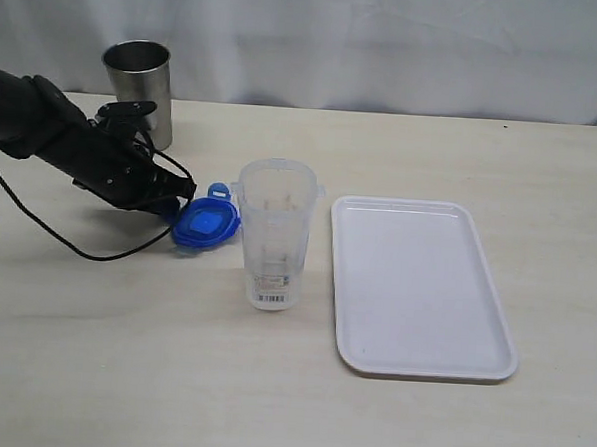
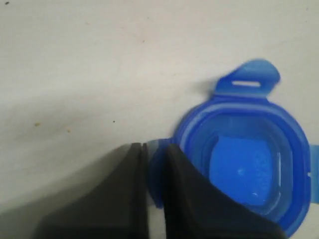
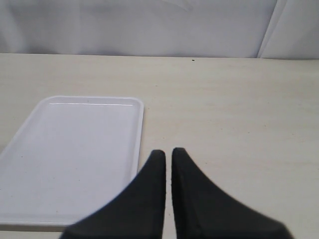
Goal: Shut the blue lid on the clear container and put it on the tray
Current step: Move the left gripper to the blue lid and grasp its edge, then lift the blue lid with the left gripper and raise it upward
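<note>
Exterior view, clock directions as seen there.

- Left gripper [image 1: 179, 200]: low over the table, arm reaching in from 9 o'clock. In the left wrist view its jaws are drawn nearly together with one side flap of the blue lid [image 2: 244, 164] pinched between them. I read that as clamped on the flap, not on the lid body.
- Blue lid [image 1: 206, 225]: lies flat on the table at 4 o'clock from the left gripper, just beside the clear container [image 1: 274, 244] on that container's 9 o'clock side. I cannot tell whether they touch.
- The clear container stands upright with its mouth open. The tray [image 1: 420, 285] lies at its 3 o'clock, apart from it, long axis running 12 to 6.
- Right gripper [image 3: 168, 152]: fingers together on nothing, hanging beyond the tray's 3 o'clock edge.

Judgement: the left arm is nearer. The lid must rise above the rim and travel toward 3 o'clock. The steel cup [image 1: 139, 85] at 11 o'clock is well clear. The main risk is knocking the container wall.
</note>
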Controlling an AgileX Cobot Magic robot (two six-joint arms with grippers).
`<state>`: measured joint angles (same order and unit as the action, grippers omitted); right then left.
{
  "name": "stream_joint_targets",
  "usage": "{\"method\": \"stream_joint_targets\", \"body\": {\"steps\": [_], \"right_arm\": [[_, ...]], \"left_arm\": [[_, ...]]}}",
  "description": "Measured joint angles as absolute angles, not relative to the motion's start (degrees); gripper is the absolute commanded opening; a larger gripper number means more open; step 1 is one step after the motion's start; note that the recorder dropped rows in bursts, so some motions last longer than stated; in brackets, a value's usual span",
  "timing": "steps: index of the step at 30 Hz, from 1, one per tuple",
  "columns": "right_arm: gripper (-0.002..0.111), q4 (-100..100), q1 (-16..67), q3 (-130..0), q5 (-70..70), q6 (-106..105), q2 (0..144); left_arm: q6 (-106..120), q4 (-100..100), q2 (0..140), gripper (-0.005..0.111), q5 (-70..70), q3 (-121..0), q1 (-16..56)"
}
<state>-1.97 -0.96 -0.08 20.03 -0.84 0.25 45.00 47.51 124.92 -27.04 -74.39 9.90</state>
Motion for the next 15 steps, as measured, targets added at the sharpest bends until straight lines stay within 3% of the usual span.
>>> {"method": "stream_joint_targets", "body": {"steps": [15], "right_arm": [[0.005,-2.0,-1.0,-0.1,20.0,-0.8,0.3]], "left_arm": [[42.3,39.4,117.0,0.0,-31.0,-74.8,9.9]]}}
